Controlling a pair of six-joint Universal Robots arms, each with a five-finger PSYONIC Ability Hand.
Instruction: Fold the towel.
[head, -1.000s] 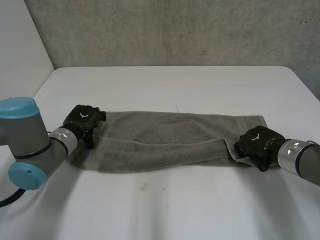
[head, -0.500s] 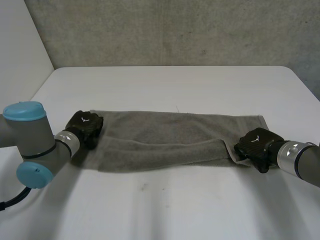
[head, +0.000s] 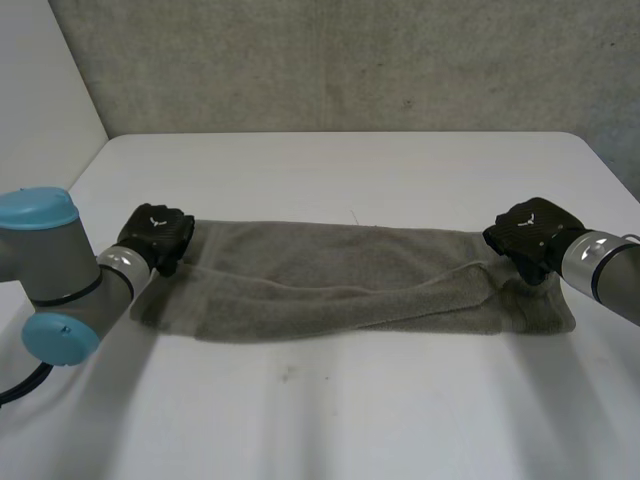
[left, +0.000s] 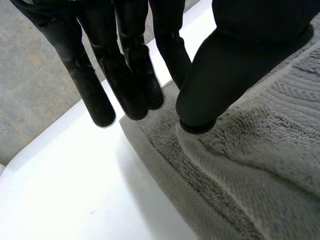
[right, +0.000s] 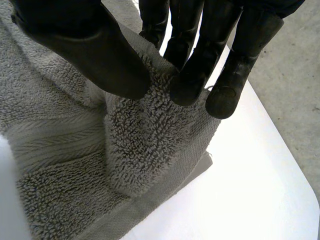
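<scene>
Across the frame's middle, on the surface (head: 330, 420), the towel (head: 330, 285) lies in a long doubled band. Its right end is pinched by the right robot hand (head: 530, 235); at its left end the left robot hand (head: 155, 235) hangs uncurled, just touching cloth. Grasping the ends seems the step in hand; next, the left must pinch its corner.

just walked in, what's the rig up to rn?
Two arms are working a grey towel that lies as a long strip across the white table. The right hand is at the towel's right end and pinches a bunch of cloth between thumb and fingers. The left hand is at the left end, fingers straight at the edge, thumb resting on the cloth, not gripping it.
</scene>
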